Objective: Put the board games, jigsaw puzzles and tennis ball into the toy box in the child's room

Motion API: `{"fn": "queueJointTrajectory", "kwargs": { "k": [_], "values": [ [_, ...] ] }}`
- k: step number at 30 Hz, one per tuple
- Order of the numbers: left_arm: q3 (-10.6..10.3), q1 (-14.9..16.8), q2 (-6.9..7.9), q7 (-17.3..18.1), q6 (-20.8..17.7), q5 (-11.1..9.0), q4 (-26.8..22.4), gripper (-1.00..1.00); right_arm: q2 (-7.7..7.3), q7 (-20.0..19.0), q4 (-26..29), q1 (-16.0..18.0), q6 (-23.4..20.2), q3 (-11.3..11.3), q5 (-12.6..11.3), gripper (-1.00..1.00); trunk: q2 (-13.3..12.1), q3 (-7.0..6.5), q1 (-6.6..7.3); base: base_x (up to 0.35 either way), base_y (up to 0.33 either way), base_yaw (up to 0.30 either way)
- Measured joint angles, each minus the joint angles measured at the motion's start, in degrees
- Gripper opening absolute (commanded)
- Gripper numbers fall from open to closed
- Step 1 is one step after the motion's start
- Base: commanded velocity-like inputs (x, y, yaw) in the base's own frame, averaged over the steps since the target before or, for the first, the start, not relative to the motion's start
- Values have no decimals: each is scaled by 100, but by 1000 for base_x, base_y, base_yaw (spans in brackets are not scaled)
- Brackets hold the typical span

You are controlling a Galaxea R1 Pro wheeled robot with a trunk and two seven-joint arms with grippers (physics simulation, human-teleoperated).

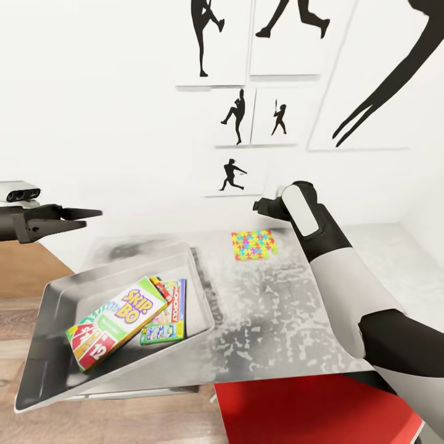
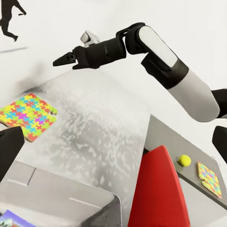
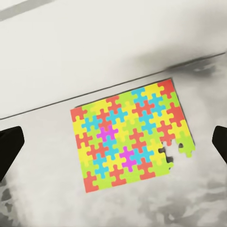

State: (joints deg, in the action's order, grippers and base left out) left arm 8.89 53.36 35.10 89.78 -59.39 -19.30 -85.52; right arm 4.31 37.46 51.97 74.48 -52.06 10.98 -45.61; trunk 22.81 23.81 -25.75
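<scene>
The see-through toy box [image 1: 46, 308] stands tilted at the table's left end. In it lie the Skip-Bo box [image 1: 117, 320] and two smaller board games [image 1: 168, 316]. One jigsaw puzzle [image 1: 253, 245] lies flat on the light grey table [image 1: 277, 320] near the wall. My right gripper [image 3: 113, 142] hovers open above that puzzle [image 3: 130, 135], touching nothing. Open and holding nothing, my left gripper [image 1: 77, 219] hangs above the toy box's far left corner. On the lower dark section, the left wrist view shows the tennis ball [image 2: 185, 160] beside a second puzzle [image 2: 209, 178].
A red chair [image 1: 308, 407] stands against the table's near edge, between the light top and the lower dark section. Black baseball-player silhouette pictures [image 1: 237, 117] hang on the white wall behind. Wood-plank floor [image 1: 37, 277] shows at the left.
</scene>
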Motion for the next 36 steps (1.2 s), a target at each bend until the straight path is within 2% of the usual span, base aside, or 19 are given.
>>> {"fn": "queueJointTrajectory", "kwargs": {
  "k": [3,5,6,8,9,12,14,17,23,31,36],
  "values": [
    [16,12,147,0,0,-57,0,100,-5,0,0,5,4,0,-2,100,0,28,0,0,0,0],
    [22,52,251,0,0,-247,0,100,-1,0,-3,6,6,0,-2,100,0,47,0,0,0,0],
    [24,104,330,0,1,-437,0,100,3,-2,-4,7,7,0,-3,100,0,57,0,0,0,0],
    [24,160,419,0,0,-649,0,100,7,-4,-5,7,7,-4,-4,100,0,76,0,0,0,0],
    [25,198,511,0,1,-841,0,100,16,-6,-4,7,8,-6,-5,100,1,85,0,0,0,0],
    [27,238,686,1,0,-1105,0,100,39,-7,-1,8,9,-8,-6,100,0,114,0,0,0,0],
    [28,256,787,1,0,-1203,0,100,50,-6,1,8,8,-8,-5,100,0,133,0,0,0,0],
    [28,267,853,1,0,-1274,0,100,58,-7,2,8,8,-9,-5,100,0,161,0,0,0,0],
    [24,273,891,1,0,-1322,0,100,69,-4,3,8,8,-11,-5,100,0,218,0,0,0,0],
    [5,275,887,1,0,-1334,0,100,78,-8,3,8,8,-10,-5,100,0,294,0,0,0,0],
    [-9,278,828,1,0,-1330,-5,100,80,-6,3,8,8,-3,-5,100,0,341,0,0,0,0]
  ]
}}
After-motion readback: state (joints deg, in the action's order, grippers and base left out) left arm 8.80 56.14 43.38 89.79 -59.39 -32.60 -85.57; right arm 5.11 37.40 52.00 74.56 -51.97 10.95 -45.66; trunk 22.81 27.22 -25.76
